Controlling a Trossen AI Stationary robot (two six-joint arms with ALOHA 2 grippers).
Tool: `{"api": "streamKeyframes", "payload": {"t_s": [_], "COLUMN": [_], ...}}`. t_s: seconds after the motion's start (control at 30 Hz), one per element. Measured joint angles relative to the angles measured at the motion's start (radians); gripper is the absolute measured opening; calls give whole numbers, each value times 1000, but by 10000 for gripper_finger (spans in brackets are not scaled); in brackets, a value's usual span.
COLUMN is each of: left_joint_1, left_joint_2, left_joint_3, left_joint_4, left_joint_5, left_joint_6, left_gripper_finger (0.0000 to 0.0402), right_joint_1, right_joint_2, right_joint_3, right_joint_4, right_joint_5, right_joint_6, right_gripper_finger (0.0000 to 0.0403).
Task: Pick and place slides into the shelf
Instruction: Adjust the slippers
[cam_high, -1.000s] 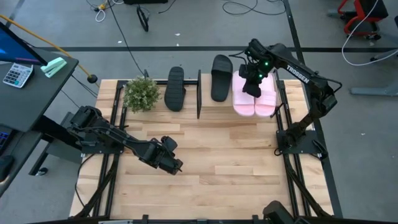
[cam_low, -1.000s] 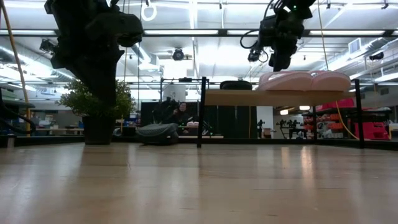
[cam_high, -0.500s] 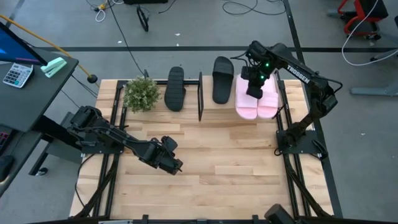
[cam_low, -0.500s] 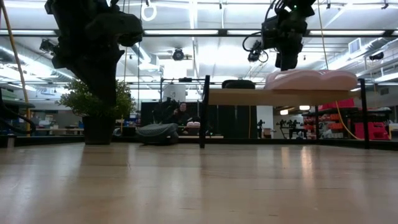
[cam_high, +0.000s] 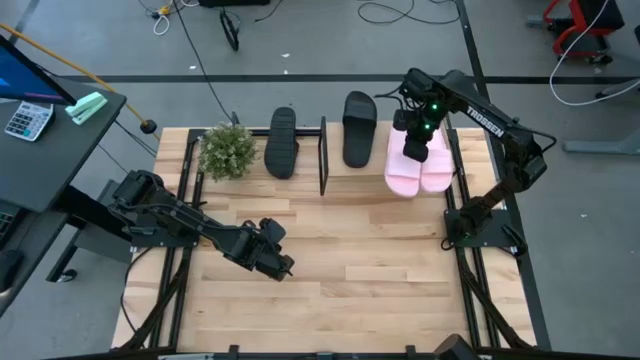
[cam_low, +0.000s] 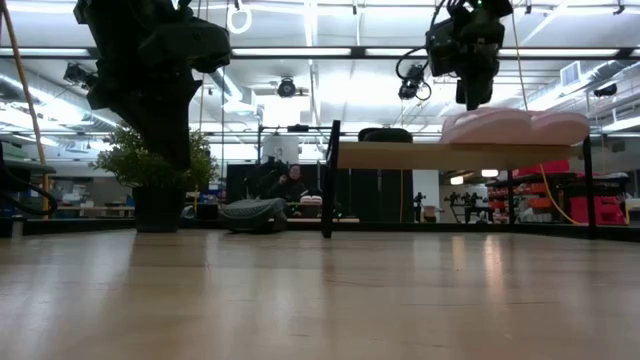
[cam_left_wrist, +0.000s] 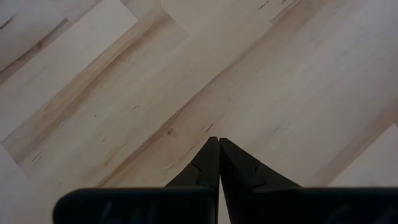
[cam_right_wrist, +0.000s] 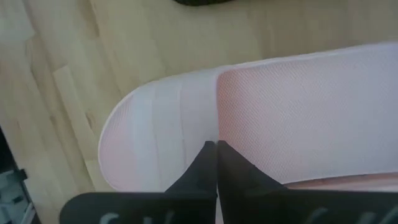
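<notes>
Two pale pink ribbed-strap slide sandals (cam_high: 420, 170) are seen lying side by side on the light plywood top board of the low black-legged shelf (cam_high: 360, 176), toward two o'clock on the slatted wooden tabletop (cam_high: 330, 270). One black slide sandal (cam_high: 358, 127) is placed on the same board at about one o'clock, while the other black slide sandal (cam_high: 282, 142) lies left of the shelf at twelve o'clock, beside a small green potted plant (cam_high: 229, 149). The right gripper (cam_high: 415, 148) is held just above the pink pair with its fingers pressed together, gripping nothing. The left gripper (cam_high: 284, 266) is parked over bare wood near the table's centre, likewise closed and empty.
</notes>
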Motion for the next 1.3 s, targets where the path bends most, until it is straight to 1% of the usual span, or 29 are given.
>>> {"api": "streamKeyframes", "payload": {"t_s": [0.1, 0.2, 0.47, 0.83, 1.17, 1.3], "left_joint_1": [0, 0, 0, 0, 0, 0], "left_joint_2": [0, 0, 0, 0, 0, 0], "left_joint_3": [0, 0, 0, 0, 0, 0], "left_joint_4": [-1, -1, -1, -1, -1, -1], "left_joint_5": [0, 0, 0, 0, 0, 0], "left_joint_6": [5, 13, 12, 8, 5, 5], "left_gripper_finger": [12, 16, 24, 12, 24, 16], "right_joint_1": [-1, -1, -1, -1, -1, -1], "right_joint_2": [-13, -19, -19, -19, -19, -19], "right_joint_3": [0, 0, 0, 0, 0, 0], "right_joint_4": [-1, 0, 1, 3, 3, 3], "right_joint_5": [28, 33, 32, 16, 4, 10], "right_joint_6": [2, 7, 26, 36, 36, 37], "right_gripper_finger": [0, 0, 0, 0, 0, 10]}}
